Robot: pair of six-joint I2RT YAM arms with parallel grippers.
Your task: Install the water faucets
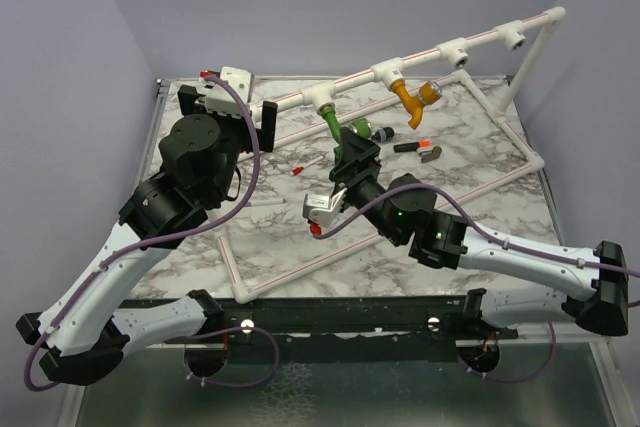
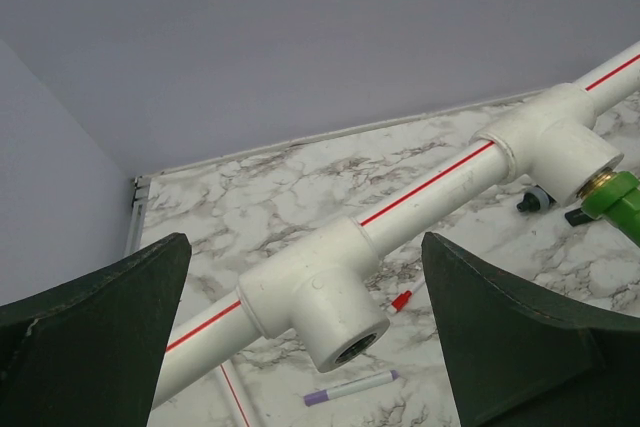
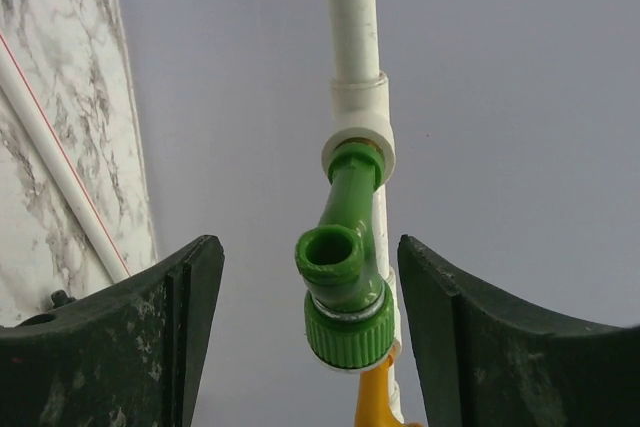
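The green faucet (image 1: pixel 334 124) hangs from a T-socket (image 1: pixel 323 97) on the raised white red-striped pipe. In the right wrist view the green faucet (image 3: pixel 345 277) sits between my right gripper's fingers (image 3: pixel 308 247), which stand wide open and clear of it. The orange faucet (image 1: pixel 412 97) hangs from the socket to its right and shows just beyond the green one (image 3: pixel 375 397). My right gripper (image 1: pixel 352 145) is right below the green faucet. My left gripper (image 1: pixel 245 107) is open around an empty T-socket (image 2: pixel 320 302) at the pipe's left end, not touching it. The green faucet's base shows there too (image 2: pixel 615 202).
Two more empty T-sockets (image 1: pixel 453 50) (image 1: pixel 513 37) sit further right on the raised pipe. A purple pen (image 2: pixel 350 387) and a red-tipped pen (image 1: pixel 300 169) lie on the marble table. Small dark parts (image 1: pixel 408 147) lie near the orange faucet. The frame's floor pipes (image 1: pixel 520 142) border the table.
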